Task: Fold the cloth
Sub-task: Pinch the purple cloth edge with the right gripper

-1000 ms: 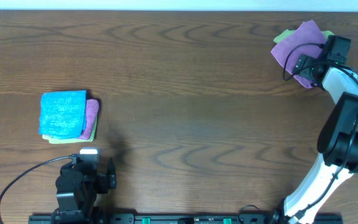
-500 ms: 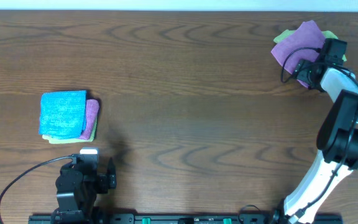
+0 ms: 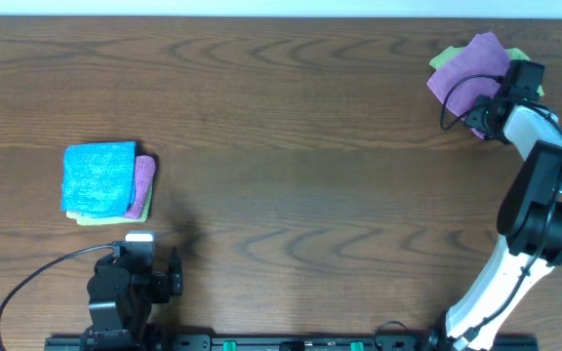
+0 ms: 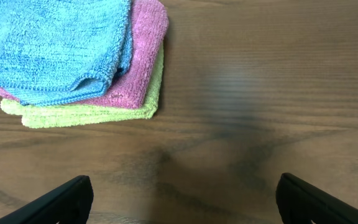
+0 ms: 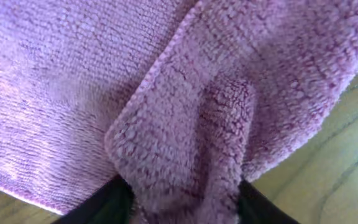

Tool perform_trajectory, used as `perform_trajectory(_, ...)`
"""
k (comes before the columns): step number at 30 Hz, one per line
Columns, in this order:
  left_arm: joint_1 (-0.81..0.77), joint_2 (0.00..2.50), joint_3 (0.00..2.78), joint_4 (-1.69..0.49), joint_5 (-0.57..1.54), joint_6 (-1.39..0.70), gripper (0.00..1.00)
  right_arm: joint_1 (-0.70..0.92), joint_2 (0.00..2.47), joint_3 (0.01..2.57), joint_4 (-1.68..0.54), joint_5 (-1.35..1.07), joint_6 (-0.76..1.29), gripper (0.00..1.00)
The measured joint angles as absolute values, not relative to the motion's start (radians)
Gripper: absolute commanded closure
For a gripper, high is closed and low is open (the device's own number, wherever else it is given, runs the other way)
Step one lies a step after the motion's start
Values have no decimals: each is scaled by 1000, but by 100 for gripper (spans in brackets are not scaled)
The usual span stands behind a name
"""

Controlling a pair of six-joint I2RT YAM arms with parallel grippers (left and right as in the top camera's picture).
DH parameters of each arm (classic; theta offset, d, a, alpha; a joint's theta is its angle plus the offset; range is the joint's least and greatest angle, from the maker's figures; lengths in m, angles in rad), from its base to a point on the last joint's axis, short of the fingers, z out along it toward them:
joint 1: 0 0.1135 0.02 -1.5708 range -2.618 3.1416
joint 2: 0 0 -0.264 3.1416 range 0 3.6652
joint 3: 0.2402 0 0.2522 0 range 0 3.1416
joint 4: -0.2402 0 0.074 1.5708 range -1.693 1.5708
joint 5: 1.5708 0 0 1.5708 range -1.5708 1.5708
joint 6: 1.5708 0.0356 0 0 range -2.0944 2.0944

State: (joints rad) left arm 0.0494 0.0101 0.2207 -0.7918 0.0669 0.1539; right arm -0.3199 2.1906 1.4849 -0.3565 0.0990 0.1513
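Pinching bunched cloth (image 5: 166, 93), right pincer (image 5: 183, 204)

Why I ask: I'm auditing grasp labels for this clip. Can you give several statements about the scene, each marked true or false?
1. The right gripper pinches a bunched fold of the cloth. True.
2. The cloth lies alone, with nothing under it. False: a green cloth shows beneath it.
3. The left gripper is open, holding nothing, over bare table. True.
4. The blue cloth touches the cloth. False: it lies at the opposite end of the table, near the left gripper.
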Motion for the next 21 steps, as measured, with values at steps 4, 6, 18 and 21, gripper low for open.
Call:
perform_trajectory(4,49,10,221,-792,67,154,5,-320,2177,1486,-392,111,146,84)
perform_trajectory(6,49,10,221,-792,67,154,5,-320,2156,1486,-419,117,146,98)
perform_trajectory(18,49,10,221,-792,67,154,5,-309,1985,1486,-633,125,146,99)
perform_trajectory(21,49,10,221,-792,67,154,5,-282,1968,1486,-690,125,147,99)
